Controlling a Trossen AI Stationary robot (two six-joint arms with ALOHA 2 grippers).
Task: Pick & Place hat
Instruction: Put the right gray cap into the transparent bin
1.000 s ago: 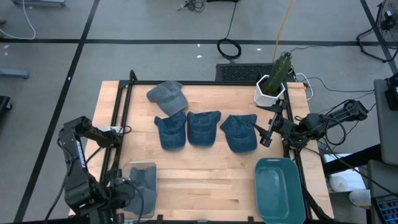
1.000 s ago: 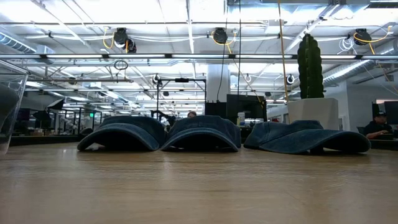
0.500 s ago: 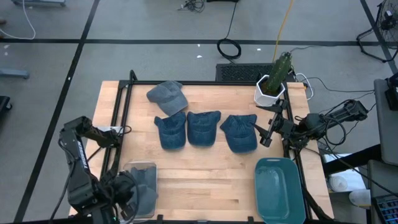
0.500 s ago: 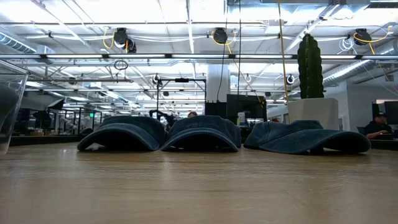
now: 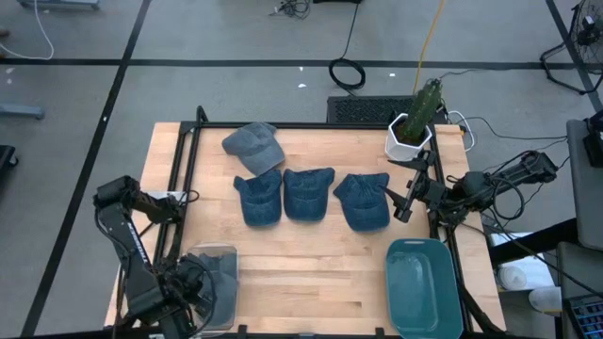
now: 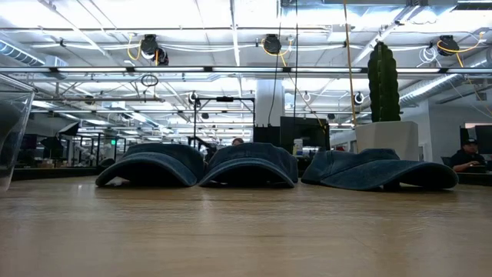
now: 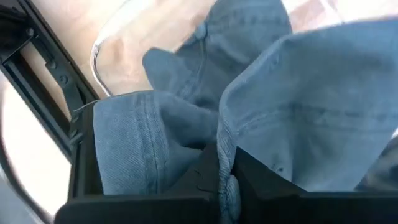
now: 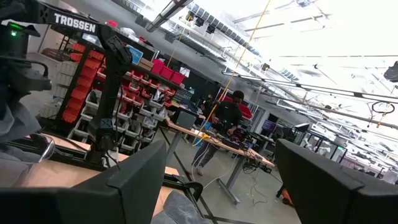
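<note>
A grey-blue denim hat (image 5: 219, 281) lies bunched in a clear bin (image 5: 229, 252) at the table's near left corner. My left gripper (image 5: 195, 294) is above it, pointing down and shut on its cloth (image 7: 298, 112). Three dark blue hats (image 5: 259, 200) (image 5: 308, 193) (image 5: 363, 201) lie crown up in a row at mid table, and a lighter grey hat (image 5: 253, 145) lies behind them. My right gripper (image 5: 403, 205) hangs open at the table's right edge, raised, with nothing between its fingers (image 8: 137, 180). My left gripper pinches a seamed fold of the hat's denim (image 7: 225, 140) between its two fingers (image 7: 249, 180), coming from above and pointing down. The cloth bulges out on both sides of the fingers. The rest of the hat sags below them inside the clear bin.
A teal tray (image 5: 422, 287) stands at the near right. A white pot with a cactus (image 5: 412, 132) stands at the far right corner. A black frame rail (image 5: 179, 188) runs along the table's left side. Bare wood lies between the bin and the tray.
My left gripper has gone down toward the clear bin and rolled about its own pointing line, staying shut on the hat. The hat has sunk lower into the bin with it.
</note>
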